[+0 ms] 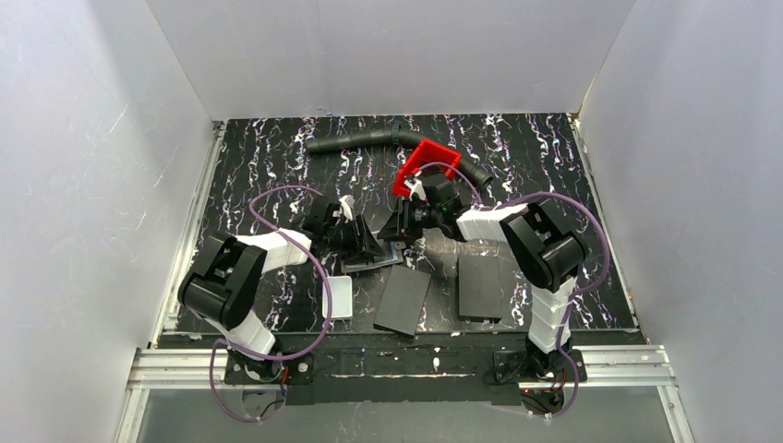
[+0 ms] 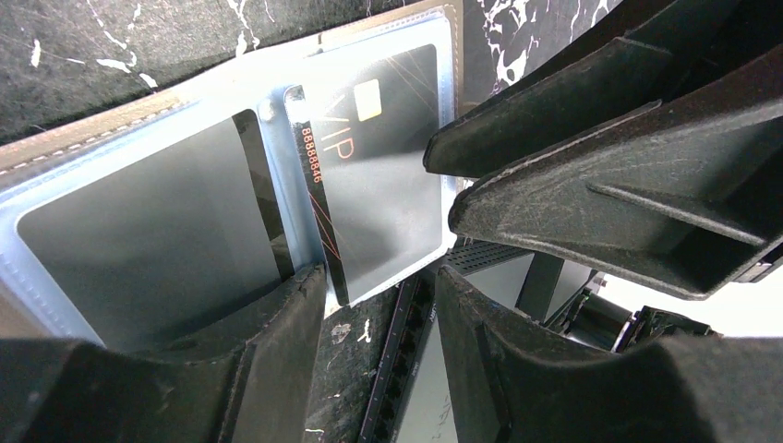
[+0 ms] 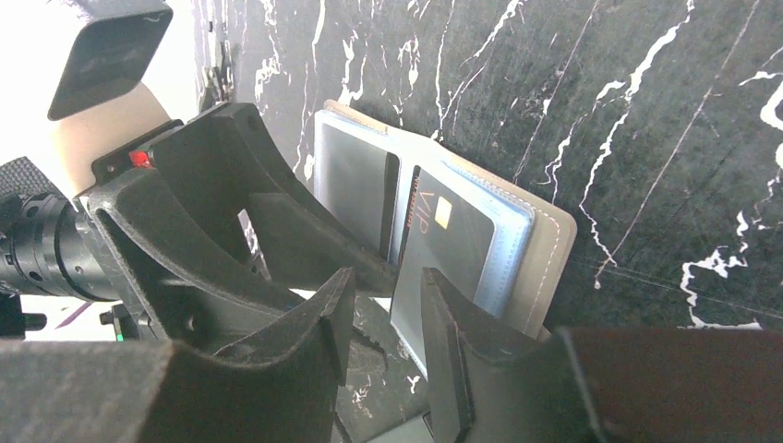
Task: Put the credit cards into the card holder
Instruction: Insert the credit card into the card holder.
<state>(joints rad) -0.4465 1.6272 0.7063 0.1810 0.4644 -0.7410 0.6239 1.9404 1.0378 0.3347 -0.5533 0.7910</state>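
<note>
Black, white-veined marbled mat (image 1: 277,166) carries everything. Overhead, both arms meet just below mat centre. From that spot: red plastic tray (image 1: 427,159) at 1 o'clock, two flat black panels (image 1: 403,300) at 5 o'clock, white rounded box (image 1: 339,297) at 7 o'clock

Left gripper (image 2: 380,281): enters from 9 o'clock, jaws spread, nothing clamped, one finger resting on the holder's filled page

Right gripper (image 3: 386,281): enters from 3 o'clock, jaws apart, card standing in the gap with mat showing beside it. No pinch seen

Grey-tan stitched folding card holder (image 3: 552,245) lies open between the two grippers, clear blue-tinted plastic sleeves facing up

Step in hand, my reading: seat the card in its sleeve. Pin the filled page with the left finger so the holder cannot skid. Push along the card's long axis, edge square to the sleeve mouth, low and slow. Stop if the plastic buckles

Dark grey glossy plastic credit card (image 2: 379,185): appears partly in, one end past the holder's edge. It has thin orange "VIP" lettering, an orange number strip along one side and a small gold chip (image 2: 367,99) near the far end
</note>
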